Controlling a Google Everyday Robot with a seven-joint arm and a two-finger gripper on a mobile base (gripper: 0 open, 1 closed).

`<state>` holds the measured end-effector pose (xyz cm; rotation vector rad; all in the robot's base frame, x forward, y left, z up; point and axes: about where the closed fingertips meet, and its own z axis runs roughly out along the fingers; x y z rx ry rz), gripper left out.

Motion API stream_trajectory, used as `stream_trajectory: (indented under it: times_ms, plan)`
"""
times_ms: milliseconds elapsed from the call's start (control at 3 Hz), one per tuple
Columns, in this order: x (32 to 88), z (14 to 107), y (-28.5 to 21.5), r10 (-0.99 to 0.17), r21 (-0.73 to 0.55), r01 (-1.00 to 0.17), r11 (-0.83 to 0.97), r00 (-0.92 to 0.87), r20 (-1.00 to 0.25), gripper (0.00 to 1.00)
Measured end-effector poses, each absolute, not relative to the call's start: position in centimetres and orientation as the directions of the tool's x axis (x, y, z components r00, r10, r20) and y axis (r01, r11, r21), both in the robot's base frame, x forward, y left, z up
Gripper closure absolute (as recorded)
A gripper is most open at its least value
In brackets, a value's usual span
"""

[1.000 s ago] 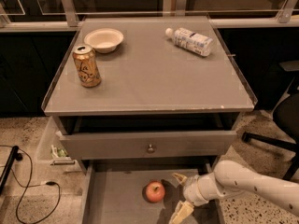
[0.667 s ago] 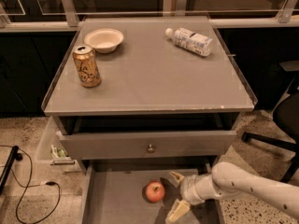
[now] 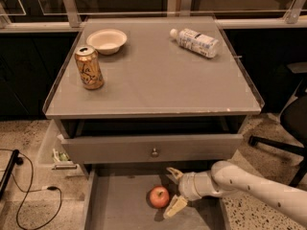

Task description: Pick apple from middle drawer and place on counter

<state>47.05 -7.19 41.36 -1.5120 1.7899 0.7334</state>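
Apple (image 3: 159, 196) on the floor of the open drawer (image 3: 115, 205), below the counter (image 3: 158, 80). Gripper (image 3: 174, 190) just right of the apple, fingers (image 3: 175, 207) spread open. On the counter: can (image 3: 89, 67), bowl (image 3: 106, 40), bottle (image 3: 194, 42) on its side.

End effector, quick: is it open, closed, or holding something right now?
End effector: open, holding nothing, its fingers spread at the right side of the apple in the middle drawer.
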Motion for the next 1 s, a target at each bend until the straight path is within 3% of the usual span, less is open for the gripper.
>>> stream_trajectory:
  times_ms: [1000]
  plan:
    - [46.7, 38.3, -5.8, -0.595, 0.033, -0.991, 0.126, -0.103, -0.797, 0.00]
